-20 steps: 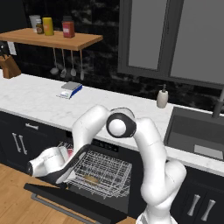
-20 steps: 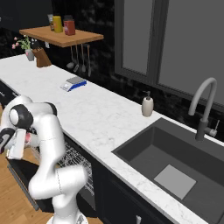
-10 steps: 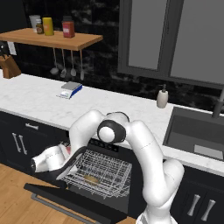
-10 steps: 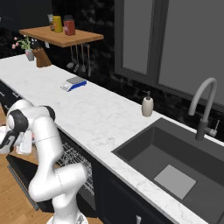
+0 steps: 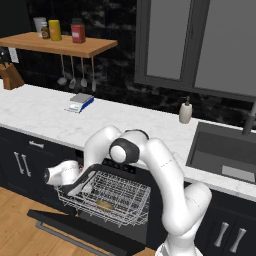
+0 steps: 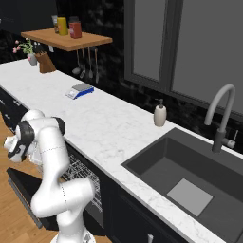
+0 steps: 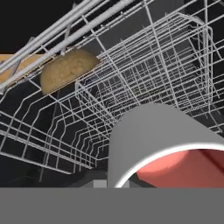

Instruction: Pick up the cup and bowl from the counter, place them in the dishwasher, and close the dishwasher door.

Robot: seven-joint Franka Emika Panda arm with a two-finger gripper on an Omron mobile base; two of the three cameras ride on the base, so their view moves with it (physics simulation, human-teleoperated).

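The white cup [image 7: 153, 144] with its red inside lies close at the bottom of the hand view, tipped over the white wire rack [image 7: 175, 65]. My gripper [image 5: 81, 186] is shut on the cup; its fingertips show on either side of the cup's wall. It reaches down into the left end of the rack [image 5: 122, 192] of the open dishwasher. The tan bowl [image 7: 65, 68] rests in the rack beyond the cup, and its brown patch [image 5: 103, 204] is on the rack floor. The dark dishwasher door [image 5: 80, 225] lies dropped open below the rack.
The marble counter [image 5: 45, 120] runs above the dishwasher, with a blue-and-grey scale [image 5: 80, 102] and a soap dispenser [image 5: 186, 111] on it. The sink [image 5: 225, 155] is to the right. Dark cabinet doors [image 5: 20, 162] stand left of the dishwasher, and the wooden floor [image 5: 20, 225] lies below.
The elbow has swung left and lower, and the hand has turned toward the rack. The cup has moved right, from over the rack's left edge in among the wires.
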